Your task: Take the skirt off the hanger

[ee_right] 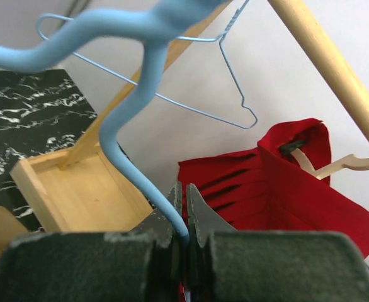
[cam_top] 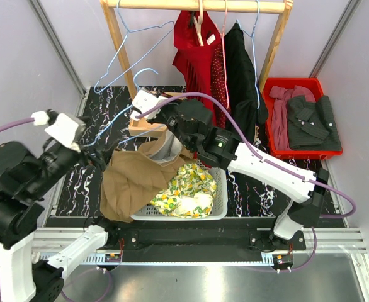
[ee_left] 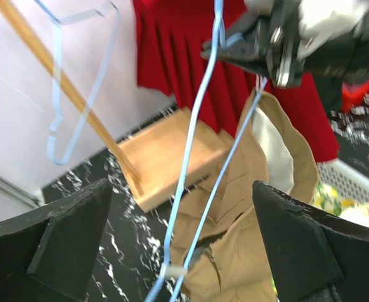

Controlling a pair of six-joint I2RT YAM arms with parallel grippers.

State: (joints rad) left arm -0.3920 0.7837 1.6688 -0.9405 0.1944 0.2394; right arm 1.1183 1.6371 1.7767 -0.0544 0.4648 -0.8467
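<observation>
The tan skirt (cam_top: 134, 179) hangs from a light blue wire hanger (cam_top: 112, 129) and drapes over the left edge of the white basket (cam_top: 220, 202). My right gripper (cam_top: 164, 117) is shut on the hanger's neck (ee_right: 134, 107), jaws closed around the wire (ee_right: 184, 211). My left gripper (cam_top: 101, 157) is open wide. Its fingers (ee_left: 65, 239) straddle the hanger's two blue wires (ee_left: 194, 157) just above the skirt's waistband (ee_left: 247, 251); they touch neither. A small pale clip sits where the wires meet, at the bottom of the left wrist view.
A floral garment (cam_top: 186, 192) lies in the basket. The wooden rack (cam_top: 197, 6) holds a red dress (cam_top: 197, 56), a black garment (cam_top: 241, 69) and empty blue hangers (cam_top: 134, 44). Its wooden foot (cam_top: 148, 126) is beside the skirt. A red bin (cam_top: 301, 151) of clothes stands at the right.
</observation>
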